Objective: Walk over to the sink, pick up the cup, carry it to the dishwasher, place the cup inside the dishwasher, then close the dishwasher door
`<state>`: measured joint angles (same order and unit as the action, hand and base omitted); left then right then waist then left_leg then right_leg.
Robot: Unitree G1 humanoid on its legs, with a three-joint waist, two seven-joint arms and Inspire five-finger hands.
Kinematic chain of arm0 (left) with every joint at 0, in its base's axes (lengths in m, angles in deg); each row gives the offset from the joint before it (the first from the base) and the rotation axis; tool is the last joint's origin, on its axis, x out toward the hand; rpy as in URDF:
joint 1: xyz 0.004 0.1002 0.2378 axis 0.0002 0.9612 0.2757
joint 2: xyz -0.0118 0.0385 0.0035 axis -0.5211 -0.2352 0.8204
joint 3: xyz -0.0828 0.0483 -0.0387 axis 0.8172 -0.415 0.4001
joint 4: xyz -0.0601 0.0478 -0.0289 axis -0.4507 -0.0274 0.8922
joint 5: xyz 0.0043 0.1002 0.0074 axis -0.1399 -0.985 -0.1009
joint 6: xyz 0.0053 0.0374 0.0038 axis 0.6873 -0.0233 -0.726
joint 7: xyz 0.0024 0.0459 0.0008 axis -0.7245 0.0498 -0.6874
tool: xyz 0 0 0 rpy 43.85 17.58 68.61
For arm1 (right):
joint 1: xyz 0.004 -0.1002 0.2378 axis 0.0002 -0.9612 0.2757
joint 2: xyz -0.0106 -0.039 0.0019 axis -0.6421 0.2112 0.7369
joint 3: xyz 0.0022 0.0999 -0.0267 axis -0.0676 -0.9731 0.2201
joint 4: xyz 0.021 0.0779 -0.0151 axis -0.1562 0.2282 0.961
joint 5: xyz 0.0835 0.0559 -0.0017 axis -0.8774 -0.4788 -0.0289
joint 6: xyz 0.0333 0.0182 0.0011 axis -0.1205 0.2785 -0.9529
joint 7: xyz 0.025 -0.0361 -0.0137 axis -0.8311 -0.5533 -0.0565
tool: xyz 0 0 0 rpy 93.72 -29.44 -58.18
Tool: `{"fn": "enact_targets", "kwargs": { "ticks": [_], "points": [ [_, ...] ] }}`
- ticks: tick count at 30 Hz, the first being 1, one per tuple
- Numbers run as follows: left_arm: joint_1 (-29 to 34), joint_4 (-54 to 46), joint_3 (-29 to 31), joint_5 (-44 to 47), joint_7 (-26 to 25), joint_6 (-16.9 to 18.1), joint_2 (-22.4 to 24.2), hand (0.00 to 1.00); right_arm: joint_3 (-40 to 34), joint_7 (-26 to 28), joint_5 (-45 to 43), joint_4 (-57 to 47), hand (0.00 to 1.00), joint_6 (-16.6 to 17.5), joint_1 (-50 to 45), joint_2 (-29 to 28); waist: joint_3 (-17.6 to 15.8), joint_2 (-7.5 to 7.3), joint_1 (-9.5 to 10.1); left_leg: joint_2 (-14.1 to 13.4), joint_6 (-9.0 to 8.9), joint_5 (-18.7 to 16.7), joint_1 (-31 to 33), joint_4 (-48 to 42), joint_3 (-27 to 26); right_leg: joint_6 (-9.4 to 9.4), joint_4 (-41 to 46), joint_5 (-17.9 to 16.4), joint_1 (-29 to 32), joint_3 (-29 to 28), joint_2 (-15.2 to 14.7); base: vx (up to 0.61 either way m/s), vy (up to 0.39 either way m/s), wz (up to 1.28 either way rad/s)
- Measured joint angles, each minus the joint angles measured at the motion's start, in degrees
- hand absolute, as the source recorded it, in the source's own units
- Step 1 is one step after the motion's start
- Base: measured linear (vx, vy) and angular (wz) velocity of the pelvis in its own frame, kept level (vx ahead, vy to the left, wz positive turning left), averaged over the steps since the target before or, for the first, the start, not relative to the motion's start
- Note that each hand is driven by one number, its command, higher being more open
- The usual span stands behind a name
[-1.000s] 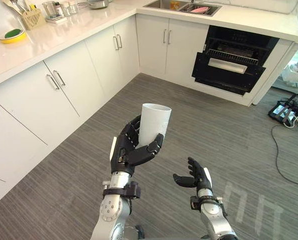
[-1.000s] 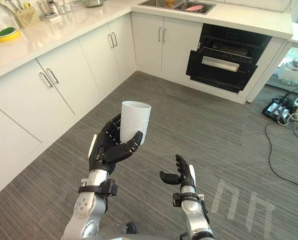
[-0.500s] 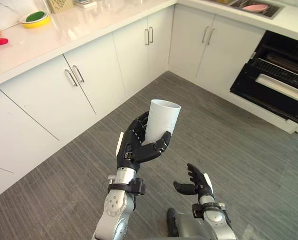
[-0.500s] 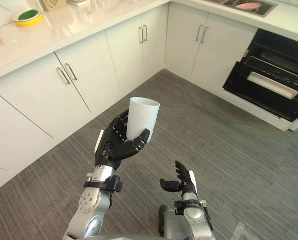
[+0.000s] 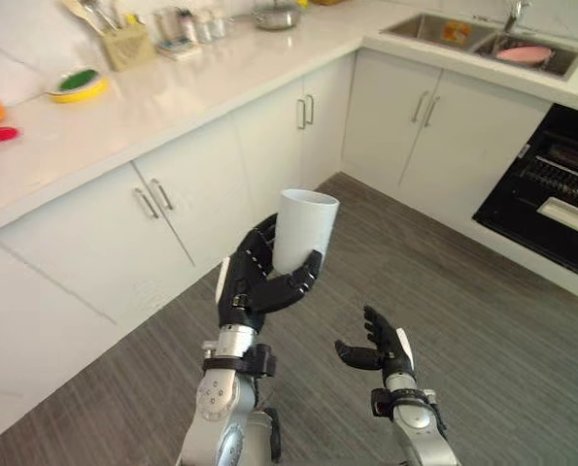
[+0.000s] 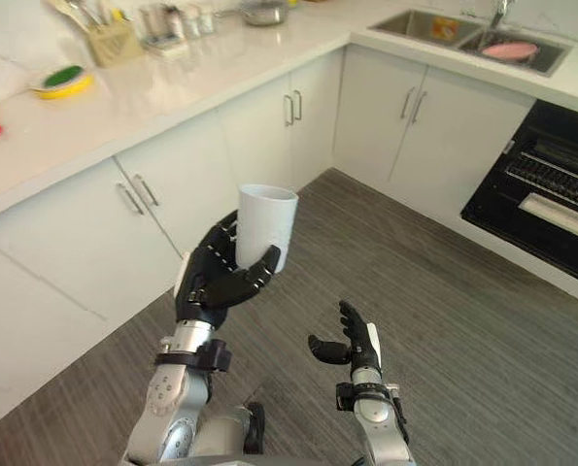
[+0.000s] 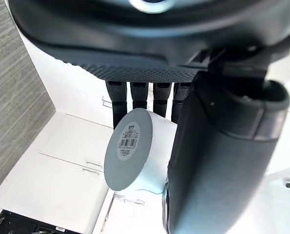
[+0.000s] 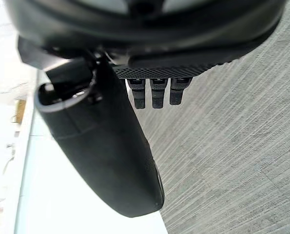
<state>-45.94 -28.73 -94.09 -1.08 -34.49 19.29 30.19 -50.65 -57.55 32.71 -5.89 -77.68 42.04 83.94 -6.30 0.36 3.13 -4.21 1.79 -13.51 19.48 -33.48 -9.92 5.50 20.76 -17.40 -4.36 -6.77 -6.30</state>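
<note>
The white cup stands upright at the centre of the left eye view, held above the grey plank floor. The left hand grips it from below and behind: its fingers curl round the far side of the cup's lower half and the thumb crosses the near side. In the left wrist view the cup's labelled base faces the camera, between the fingers and the thumb. The right hand, lower right of centre, holds nothing, with its fingers loosely spread. The open black dishwasher is at the right edge, and the sink is at the upper right.
</note>
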Motion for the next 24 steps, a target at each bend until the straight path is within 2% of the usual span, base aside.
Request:
{"fn": "enact_targets", "kwargs": {
  "ticks": [1,2,3,4,6,8,10,11,12,13,14,15,16,17,18,19,21,22,24],
  "points": [
    [0.08,-0.01,-0.01,0.00,-0.10,-0.04,-0.47,0.30,-0.02,0.07,0.03,0.11,0.90,-0.03,0.28,-0.22,-0.18,-0.45,-0.02,0.27,0.34,-0.93,-1.14,0.21,-1.15,0.97,4.76,-0.12,1.82,-0.21,-0.58,0.38,0.303,-0.74],
    [0.08,0.03,-0.02,-0.01,-0.23,-0.16,-1.70,0.30,-0.04,0.23,0.16,0.59,0.90,-0.08,1.15,-0.80,-0.53,-1.38,-0.41,1.17,1.13,-2.33,-4.10,1.17,-2.92,4.85,15.09,1.12,6.01,-0.07,-1.97,0.40,0.260,-0.50],
    [0.12,0.23,-0.36,-0.02,-0.27,-0.66,-2.81,0.30,-0.03,0.32,0.50,0.93,0.90,-0.09,1.42,-1.28,-0.34,-1.83,-1.64,2.03,1.96,-3.39,-7.65,2.66,-3.71,6.58,24.33,1.66,9.19,1.12,-3.27,0.41,0.235,-0.35],
    [0.16,0.29,-0.60,-0.06,-0.30,-0.77,-3.12,0.30,-0.02,0.33,0.51,0.96,0.90,-0.09,1.42,-1.43,-0.32,-1.84,-2.08,2.29,2.16,-3.68,-9.52,3.78,-3.87,6.01,27.94,1.43,10.53,2.25,-3.39,0.41,0.181,-0.15],
    [0.00,0.20,-1.44,-0.06,-0.36,-0.60,-2.95,0.30,0.03,0.37,0.57,0.95,0.90,-0.08,1.88,-2.16,-0.15,-1.73,-2.53,2.31,2.22,-3.80,-16.58,10.31,-5.09,1.92,34.07,-0.55,17.08,7.81,-2.96,0.44,0.129,-0.26],
    [-0.24,0.20,-2.02,-0.05,-0.46,-0.35,-3.16,0.30,0.82,0.36,1.07,0.90,0.90,-0.06,2.96,-2.25,-0.09,-1.78,-2.84,2.21,1.50,-3.55,-20.83,14.93,-6.63,-1.12,31.28,-2.29,22.41,12.44,-2.82,0.47,0.072,-0.43],
    [-0.38,0.20,-2.79,-0.04,-0.72,-0.36,-3.14,0.30,1.07,0.37,1.07,0.72,0.90,-0.07,3.65,-2.30,-0.04,-1.01,-3.33,1.35,-0.01,-3.77,-24.21,18.40,-7.93,-2.74,22.57,-2.44,26.85,17.14,-1.69,0.42,0.017,-0.37],
    [-0.59,0.21,-3.01,-0.04,-0.89,-0.34,-3.02,0.30,1.07,0.37,1.07,0.65,0.90,-0.08,3.96,-2.30,-0.22,-0.59,-4.10,0.44,-1.54,-4.42,-25.90,19.67,-8.22,-4.61,14.12,0.58,28.76,18.76,0.22,0.36,-0.014,-0.14],
    [-0.70,0.28,-2.99,-0.04,-1.03,-0.33,-3.08,0.30,1.07,0.34,1.07,0.58,0.90,-0.09,3.94,-2.32,-0.06,-0.87,-4.39,0.32,-2.90,-5.19,-27.11,20.07,-8.34,-5.47,7.24,4.75,29.36,19.39,1.86,0.49,-0.038,-0.12],
    [-0.47,0.64,-2.89,-0.04,-1.31,-0.32,-3.08,0.30,1.05,0.24,1.08,0.41,0.90,-0.11,3.26,-2.24,0.47,-1.84,-4.89,0.90,-4.85,-6.35,-29.59,20.46,-8.20,-8.17,0.04,15.78,29.06,18.75,3.07,0.43,-0.051,0.05],
    [-0.36,1.04,-2.89,-0.05,-1.42,-0.32,-3.05,0.30,1.02,0.13,1.08,0.09,0.90,-0.12,2.56,-2.00,0.63,-1.89,-5.72,1.01,-5.59,-6.80,-31.07,20.49,-7.69,-8.78,0.21,21.02,28.27,17.73,2.97,0.68,-0.080,-0.04],
    [-0.57,2.80,-2.95,-0.07,-1.54,-0.51,-1.34,0.30,0.87,-0.15,1.11,-0.76,0.90,-0.56,2.04,0.03,1.65,1.84,-5.77,-2.24,-6.33,-7.49,-31.34,17.98,-6.27,-9.24,2.85,17.68,27.69,19.14,5.39,0.70,-0.112,-0.04],
    [-1.38,3.27,-2.95,-0.07,-1.55,-0.54,-0.89,0.30,0.66,-0.37,1.11,-2.60,0.90,-0.84,1.48,0.48,1.45,2.33,-5.72,-3.15,-6.99,-7.10,-30.27,13.68,-5.36,-9.67,3.83,15.66,27.09,19.33,6.04,0.68,-0.121,-0.16],
    [-1.64,3.35,-2.96,-0.07,-1.57,-0.67,-0.58,0.30,0.57,-0.43,1.11,-3.99,0.90,-1.03,0.96,0.61,1.26,2.60,-5.76,-4.11,-7.85,-6.43,-29.41,10.19,-4.68,-9.89,3.98,14.65,26.07,19.59,6.51,0.54,-0.145,-0.05],
    [-1.49,3.35,-3.00,-0.07,-1.56,-0.85,-0.04,0.30,0.51,-0.62,1.10,-7.57,0.90,-1.36,-1.01,0.66,1.05,2.82,-5.69,-6.35,-8.45,-3.09,-27.06,-0.18,-3.33,-10.48,3.65,12.78,22.68,19.73,7.75,0.50,-0.136,-0.04],
    [-0.85,3.20,-2.97,-0.06,-1.54,-0.84,0.43,0.30,0.59,-1.05,1.00,-12.36,0.90,-1.47,-3.40,0.53,0.85,2.82,-5.44,-8.98,-8.58,2.38,-23.31,-12.55,-1.98,-10.85,1.81,11.37,17.89,19.41,8.63,0.49,-0.123,-0.06],
    [0.36,1.95,-3.26,-0.06,-1.50,-0.78,0.64,0.30,0.60,-1.79,0.90,-18.77,0.90,-1.32,-5.44,-0.04,0.74,2.79,-5.10,-11.76,-8.15,0.99,-17.88,-24.23,-1.48,-11.13,-1.19,10.00,12.31,18.75,9.70,0.39,-0.082,-0.15],
    [1.24,0.45,-3.48,-0.06,-1.42,-0.77,0.71,0.30,0.51,-2.36,0.71,-22.98,0.90,-0.14,-6.15,-0.56,0.77,2.78,-4.60,-12.88,-7.06,-0.74,-13.47,-27.65,-1.70,-11.33,-2.44,8.75,9.51,17.93,10.01,0.33,-0.059,-0.26],
    [2.79,-1.66,-4.01,-0.04,-1.11,-0.53,1.03,0.30,0.50,-2.94,0.37,-26.55,0.90,1.80,-5.67,-1.05,0.96,2.62,-3.05,-12.19,-4.25,-4.04,-7.33,-23.70,-1.46,-11.70,-3.54,6.82,6.78,15.36,10.23,0.26,-0.003,-0.46]
  ]
}}
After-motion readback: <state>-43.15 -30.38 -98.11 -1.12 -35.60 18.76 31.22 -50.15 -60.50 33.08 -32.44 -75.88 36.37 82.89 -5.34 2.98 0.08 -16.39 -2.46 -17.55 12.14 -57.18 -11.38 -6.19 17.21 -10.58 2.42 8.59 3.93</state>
